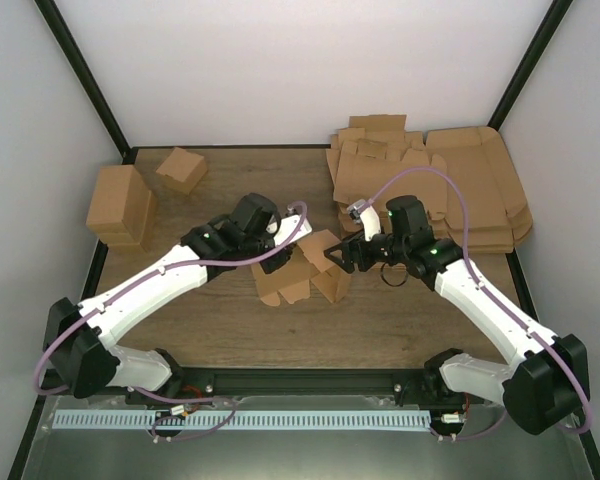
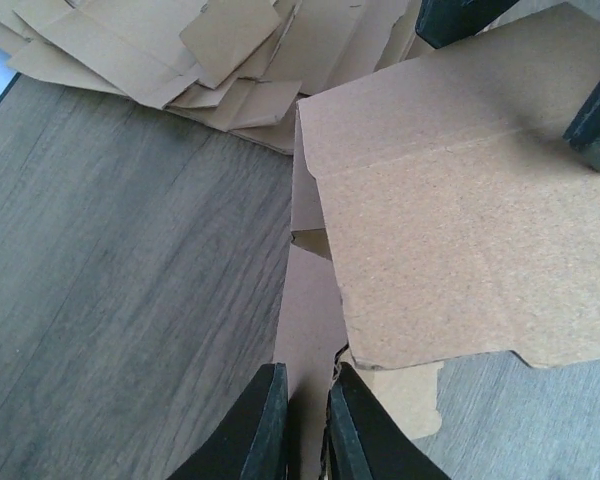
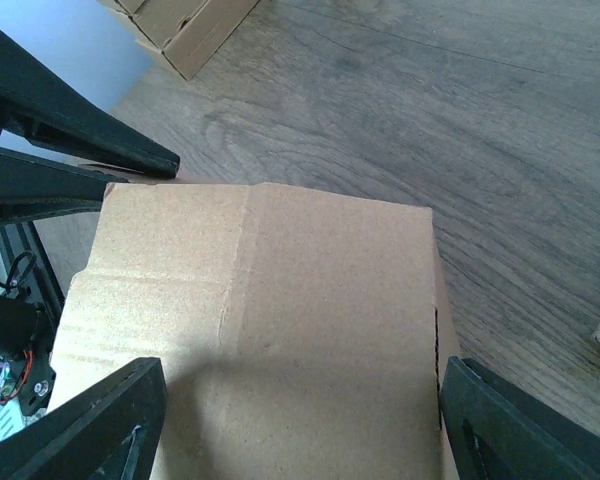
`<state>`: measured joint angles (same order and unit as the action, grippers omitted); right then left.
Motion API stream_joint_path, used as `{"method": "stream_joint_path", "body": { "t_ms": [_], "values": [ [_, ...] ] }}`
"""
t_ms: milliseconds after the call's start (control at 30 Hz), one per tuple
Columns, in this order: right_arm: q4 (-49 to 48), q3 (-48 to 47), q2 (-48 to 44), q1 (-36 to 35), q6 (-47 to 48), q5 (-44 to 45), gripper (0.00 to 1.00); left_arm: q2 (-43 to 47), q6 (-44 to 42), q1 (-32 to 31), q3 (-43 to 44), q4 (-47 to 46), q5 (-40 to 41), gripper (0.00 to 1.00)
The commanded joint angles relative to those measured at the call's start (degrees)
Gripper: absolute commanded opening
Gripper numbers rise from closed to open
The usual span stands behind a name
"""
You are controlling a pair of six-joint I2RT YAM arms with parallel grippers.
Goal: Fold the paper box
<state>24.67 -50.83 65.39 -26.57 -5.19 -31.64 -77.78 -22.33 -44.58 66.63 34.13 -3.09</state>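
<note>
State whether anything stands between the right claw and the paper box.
Nothing visible does. The right claw stands open astride the paper box, one finger at each side of its panel, with no other object between.

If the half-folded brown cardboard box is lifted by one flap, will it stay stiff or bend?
The brown die-cut cardboard box would probably hinge at its visible creases, not stay flat. Thin and hollow, it likely feels light and slides easily on the wooden table.
</note>
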Motion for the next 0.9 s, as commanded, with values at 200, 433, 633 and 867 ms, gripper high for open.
{"method": "stream_joint_path", "body": {
  "t_ms": [200, 433, 633, 867],
  "values": [
    [4.53, -1.54, -0.48, -0.73, 0.86, 3.46, 0.78, 1.90, 1.73, 4.05, -0.24, -0.83, -4.85, 0.12],
    [5.45, -2.24, -0.26, -2.57, 1.22, 5.52, 0.80, 0.97, 1.02, 5.27, 1.59, -0.25, -12.37, 0.12],
    [7.20, -5.10, 0.57, -6.04, 1.63, 13.37, 0.81, -0.53, -1.03, 5.29, 3.40, 1.22, -18.36, 0.12],
    [7.49, -6.69, 0.96, -7.90, 1.37, 17.63, 0.85, -1.06, -1.20, 5.24, 4.49, 1.74, -19.16, 0.11]
  ]
}}
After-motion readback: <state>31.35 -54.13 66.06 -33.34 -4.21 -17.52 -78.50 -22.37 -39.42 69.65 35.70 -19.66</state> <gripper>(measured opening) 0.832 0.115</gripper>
